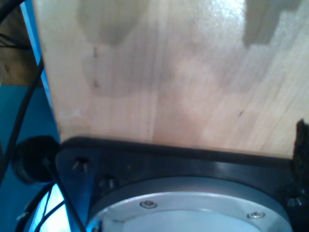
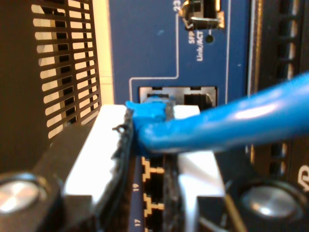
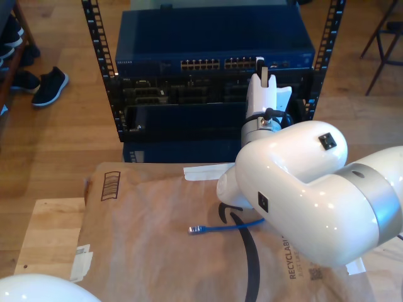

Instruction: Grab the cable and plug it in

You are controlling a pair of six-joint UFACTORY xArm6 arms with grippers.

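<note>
My second gripper [image 2: 152, 145] is clenched on the cable [image 2: 231, 123] just behind its plug [image 2: 149, 108], whose tip sits at the mouth of a port [image 2: 176, 94] in the blue switch [image 2: 145, 43] (whether it is seated, I cannot tell). The cable is thin and bright blue; its other end lies on the brown paper [image 3: 145, 251] by the arm. My first gripper is open.

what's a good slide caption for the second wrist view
My second gripper holds the cable with its plug at a port of the blue network switch.
</note>
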